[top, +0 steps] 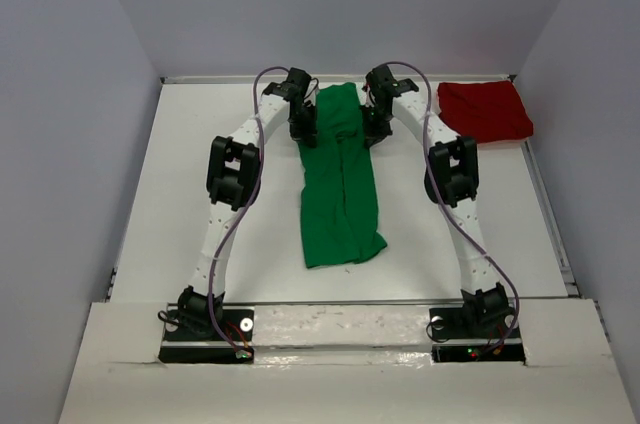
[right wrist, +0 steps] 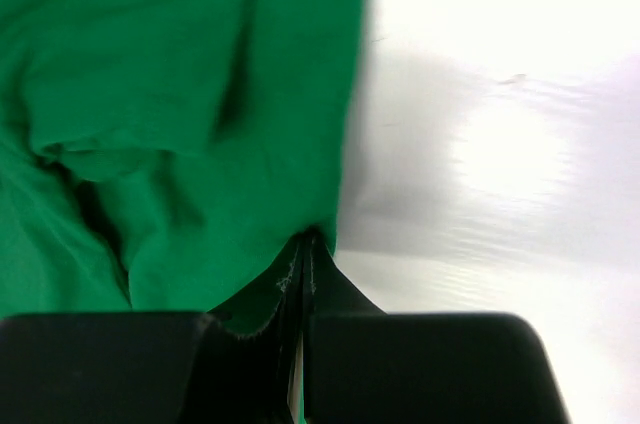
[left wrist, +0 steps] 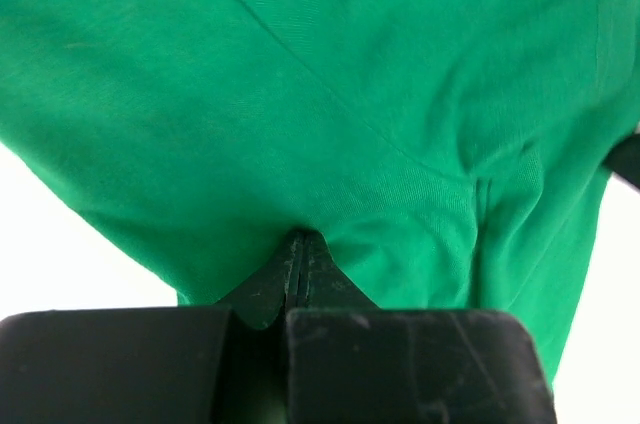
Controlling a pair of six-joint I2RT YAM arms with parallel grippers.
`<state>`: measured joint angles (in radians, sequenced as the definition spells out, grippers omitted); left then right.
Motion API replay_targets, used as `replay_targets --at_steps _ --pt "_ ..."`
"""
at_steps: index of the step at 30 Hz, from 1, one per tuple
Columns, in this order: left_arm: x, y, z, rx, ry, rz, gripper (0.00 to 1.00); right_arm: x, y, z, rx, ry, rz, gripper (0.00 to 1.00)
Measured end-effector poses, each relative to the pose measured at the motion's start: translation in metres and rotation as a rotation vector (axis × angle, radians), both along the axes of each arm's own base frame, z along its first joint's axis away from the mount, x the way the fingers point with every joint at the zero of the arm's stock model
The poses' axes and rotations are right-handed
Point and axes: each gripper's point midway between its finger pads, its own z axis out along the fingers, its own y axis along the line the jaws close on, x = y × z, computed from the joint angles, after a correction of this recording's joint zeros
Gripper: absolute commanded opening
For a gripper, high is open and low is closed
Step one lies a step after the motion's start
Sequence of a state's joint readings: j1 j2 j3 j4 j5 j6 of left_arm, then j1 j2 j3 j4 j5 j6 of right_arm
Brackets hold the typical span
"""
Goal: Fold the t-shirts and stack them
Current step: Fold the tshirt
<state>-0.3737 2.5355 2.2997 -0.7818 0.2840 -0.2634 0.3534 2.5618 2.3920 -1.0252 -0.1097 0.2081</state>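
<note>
From above: a green shirt [top: 340, 184] lies in the middle of the white surface [top: 180, 194], already narrowed into a long strip running from the far side toward the arm bases. Both arms reach toward its far end. The left claw [top: 305, 129] sits on the left edge of the strip and the right claw [top: 375, 124] on the right edge, both about a third of the way down from the far end. A red shirt [top: 485, 111] lies as a compact folded pad in the far right corner of the surface, well apart from the green one.

Left wrist view: the left claw [left wrist: 300, 244] is pressed together, pinching an edge of the green shirt [left wrist: 350, 94], which fills nearly the whole view with soft creases.

Right wrist view: the right claw [right wrist: 308, 244] is likewise pressed together on the edge of the green shirt [right wrist: 150, 94], with bare surface [right wrist: 500, 144] to the right.

The step in hand appears to be the folding of the green shirt. The next move likely calls for opening both claws and letting go of the edges. After folding, the green shirt has yet to be stacked with the red one.
</note>
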Motion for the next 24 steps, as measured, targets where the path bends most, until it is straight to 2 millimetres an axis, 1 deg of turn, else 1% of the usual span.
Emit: replay_targets --at_steps 3,5,9,11,12,13,17,20,23,24 --pt "0.001 -0.003 0.001 -0.015 -0.004 -0.006 0.00 0.007 -0.011 0.000 0.001 -0.004 -0.017 0.00" --pt "0.001 -0.003 0.001 -0.017 -0.003 -0.007 0.00 0.008 -0.017 0.000 0.000 0.000 -0.021 0.00" --pt "0.002 -0.003 0.000 -0.015 -0.008 -0.005 0.00 0.006 -0.018 0.001 0.007 -0.003 -0.005 0.02" --pt "0.003 -0.002 0.001 -0.009 -0.018 0.000 0.00 0.001 -0.019 0.001 0.008 -0.004 0.002 0.02" --pt "0.004 0.001 0.001 0.003 -0.023 0.006 0.00 -0.009 -0.020 0.001 0.005 0.010 0.006 0.00" --pt "0.004 0.002 0.002 0.006 -0.026 0.007 0.00 -0.013 -0.021 0.002 0.002 0.018 0.009 0.00" --pt "0.007 0.006 0.006 0.023 -0.035 0.019 0.00 -0.023 -0.023 0.011 0.000 0.020 0.010 0.00" --pt "0.011 0.010 0.008 0.027 -0.045 0.029 0.00 -0.035 -0.028 0.019 -0.004 0.021 0.008 0.00" --pt "0.013 0.013 0.007 0.030 -0.045 0.036 0.00 -0.046 -0.034 0.031 -0.011 0.015 -0.004 0.00" --pt "0.013 0.014 0.007 0.031 -0.045 0.037 0.00 -0.049 -0.036 0.038 -0.014 0.007 -0.008 0.00"
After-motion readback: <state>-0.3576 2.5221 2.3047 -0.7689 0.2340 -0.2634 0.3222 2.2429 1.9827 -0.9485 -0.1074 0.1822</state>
